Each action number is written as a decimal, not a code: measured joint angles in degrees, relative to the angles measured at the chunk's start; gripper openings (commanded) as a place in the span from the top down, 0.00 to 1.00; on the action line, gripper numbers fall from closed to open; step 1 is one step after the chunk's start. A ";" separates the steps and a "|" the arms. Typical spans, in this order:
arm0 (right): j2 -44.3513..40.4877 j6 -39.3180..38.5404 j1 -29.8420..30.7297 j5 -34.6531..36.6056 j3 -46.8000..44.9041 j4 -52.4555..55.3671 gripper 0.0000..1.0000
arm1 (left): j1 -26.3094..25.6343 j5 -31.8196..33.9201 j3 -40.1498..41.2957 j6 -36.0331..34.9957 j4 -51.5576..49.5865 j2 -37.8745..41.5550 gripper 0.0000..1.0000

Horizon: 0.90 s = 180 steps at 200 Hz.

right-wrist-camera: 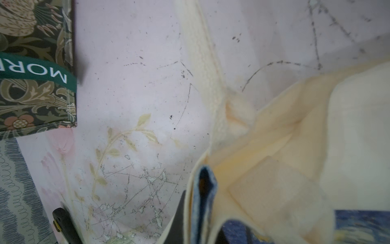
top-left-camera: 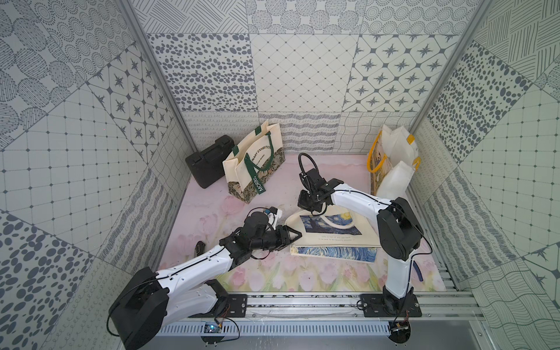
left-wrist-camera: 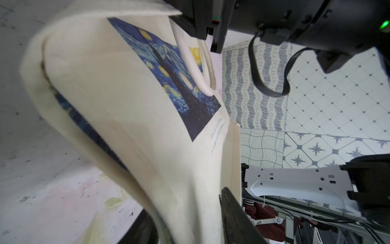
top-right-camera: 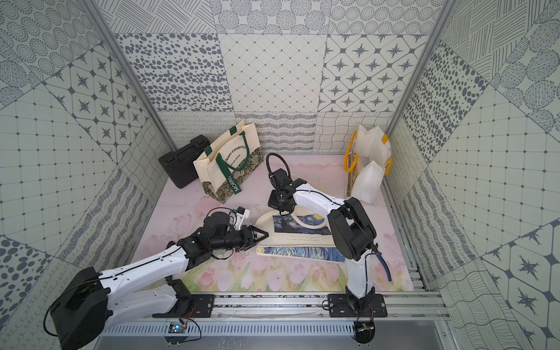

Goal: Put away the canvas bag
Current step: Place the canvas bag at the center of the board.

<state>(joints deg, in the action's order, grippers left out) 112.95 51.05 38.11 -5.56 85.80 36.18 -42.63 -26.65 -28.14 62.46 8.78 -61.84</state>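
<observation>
The canvas bag [top-left-camera: 333,239] [top-right-camera: 303,239] is cream with a blue starry-night print and lies mid-table, partly lifted, its cream handles [left-wrist-camera: 190,61] draped over the print. My left gripper [top-left-camera: 295,237] [top-right-camera: 263,235] sits at the bag's left corner. In the left wrist view its jaws [left-wrist-camera: 185,209] stand apart, open, with loose fabric [left-wrist-camera: 126,105] between them. My right gripper [top-left-camera: 307,209] [top-right-camera: 280,209] hangs over the bag's far left rim. In the right wrist view it [right-wrist-camera: 200,219] is shut on a fold of the rim [right-wrist-camera: 274,147].
A cream tote with green handles [top-left-camera: 254,163] stands at the back left beside a black case [top-left-camera: 206,165]. White bags with yellow handles [top-left-camera: 394,163] lean at the back right wall. A small black object [top-left-camera: 198,248] lies near the left arm.
</observation>
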 measured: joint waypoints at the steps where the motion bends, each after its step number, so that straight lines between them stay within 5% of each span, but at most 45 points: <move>1: 0.24 0.02 0.00 -0.07 0.09 0.00 1.00 | 0.02 0.11 -0.07 -0.13 -0.31 0.04 0.53; 32: 3.17 1.27 -0.59 -0.63 2.71 0.42 0.98 | 0.39 3.30 -0.76 -3.28 -6.58 2.05 0.53; 87: 4.37 0.52 -2.12 -0.96 6.58 1.29 0.54 | 0.61 9.75 -4.94 -9.33 -17.00 3.56 0.54; 133: 0.98 -2.71 -5.49 -7.45 4.59 1.29 0.52 | 0.61 19.80 -13.14 -15.08 -28.22 -0.42 0.57; 180: -19.96 -6.64 -15.76 -8.07 -10.75 3.26 0.52 | 0.63 23.65 -16.63 -18.88 -30.75 -5.75 0.59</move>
<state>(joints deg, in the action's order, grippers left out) 92.99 44.40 22.35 -13.63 75.05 39.44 -42.00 -3.01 -44.77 43.57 -21.98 -67.59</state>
